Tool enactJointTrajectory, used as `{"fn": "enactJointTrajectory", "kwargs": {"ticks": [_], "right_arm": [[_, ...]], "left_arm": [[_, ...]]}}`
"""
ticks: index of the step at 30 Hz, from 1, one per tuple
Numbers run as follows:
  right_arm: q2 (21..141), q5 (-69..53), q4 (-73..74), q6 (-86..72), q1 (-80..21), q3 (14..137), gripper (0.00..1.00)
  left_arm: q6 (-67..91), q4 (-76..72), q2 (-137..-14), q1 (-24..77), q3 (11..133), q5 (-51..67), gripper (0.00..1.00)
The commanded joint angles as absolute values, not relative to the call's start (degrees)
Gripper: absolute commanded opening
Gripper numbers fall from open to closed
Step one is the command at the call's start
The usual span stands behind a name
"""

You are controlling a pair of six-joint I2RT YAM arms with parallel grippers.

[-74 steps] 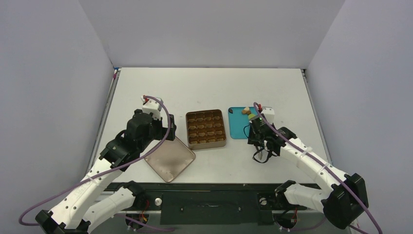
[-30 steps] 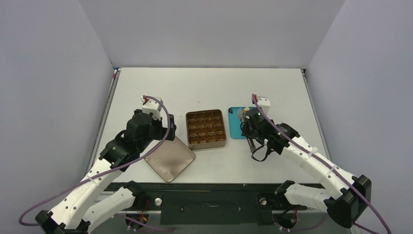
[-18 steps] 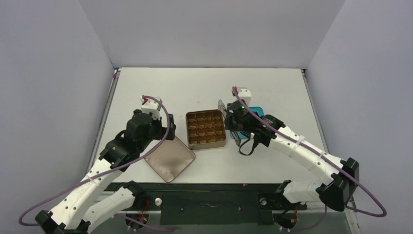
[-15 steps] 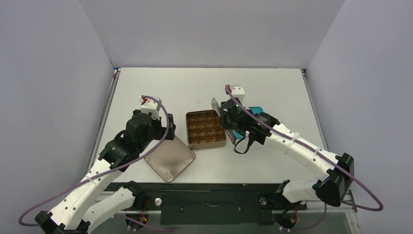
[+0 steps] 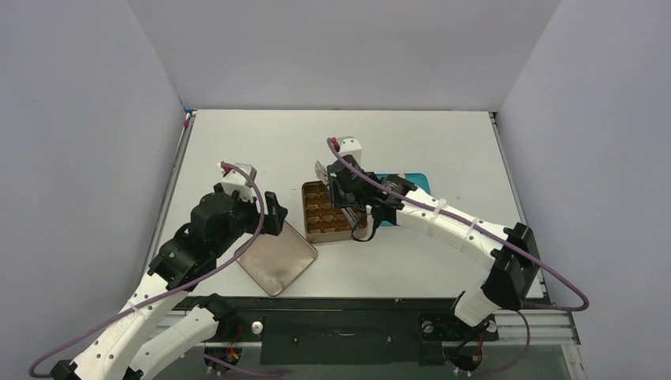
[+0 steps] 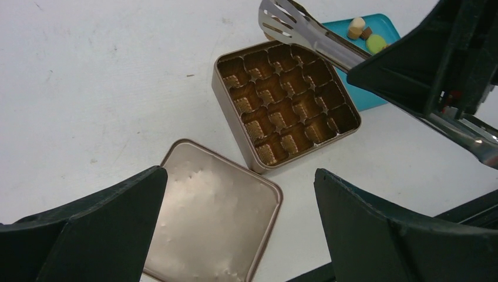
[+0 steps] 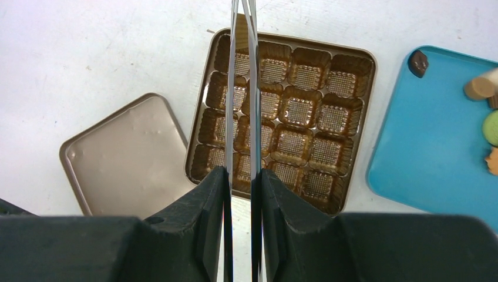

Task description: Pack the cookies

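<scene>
cookies on the tray, tweezers over the tin

white table [image 5: 261,142] between plain grey walls [image 5: 79,119]. at mid-table, a square gold metal tin [image 7: 299,108], open, with four rows of four ribbed compartments. just beside its near-left corner, a flat gold lid [image 7: 126,158] with rounded corners, inside face up. just right of the tin, a teal plastic tray [image 7: 428,135] with most of the cookies [image 6: 355,26] on it: one dark piece [image 7: 417,62] near the far-left corner, then tan [image 7: 480,87], green [image 7: 491,127] and yellow-orange [image 7: 492,160] pieces further right, partly cut off in the right wrist view. right gripper [image 7: 241,176] above the tin, pinched on long metal tweezers [image 7: 234,88], blades slightly apart, tips toward the tin's far side. left gripper [image 6: 239,173] aloft over lid and tin, fingers spread wide, holding nothing.
</scene>
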State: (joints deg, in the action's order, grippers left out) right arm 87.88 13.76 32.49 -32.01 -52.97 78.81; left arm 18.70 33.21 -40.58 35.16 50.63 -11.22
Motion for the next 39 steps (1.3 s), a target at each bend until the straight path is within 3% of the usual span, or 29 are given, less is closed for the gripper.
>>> {"fn": "enactJointTrajectory", "kwargs": {"ticks": [1, 18, 39], "right_arm": [[90.6, 13.2, 29.0, -30.6, -53.9, 82.3, 0.09], [99.9, 12.1, 26.0, -31.6, -54.1, 84.7, 0.10], [99.7, 12.8, 24.6, -33.2, -54.2, 81.1, 0.24]], "left_arm": [[18.7, 29.9, -39.3, 35.1, 49.1, -8.1, 0.97], [18.3, 31.3, -38.8, 34.8, 47.7, -10.8, 0.97], [18.1, 31.7, -39.4, 34.7, 47.6, -11.6, 0.97]]}}
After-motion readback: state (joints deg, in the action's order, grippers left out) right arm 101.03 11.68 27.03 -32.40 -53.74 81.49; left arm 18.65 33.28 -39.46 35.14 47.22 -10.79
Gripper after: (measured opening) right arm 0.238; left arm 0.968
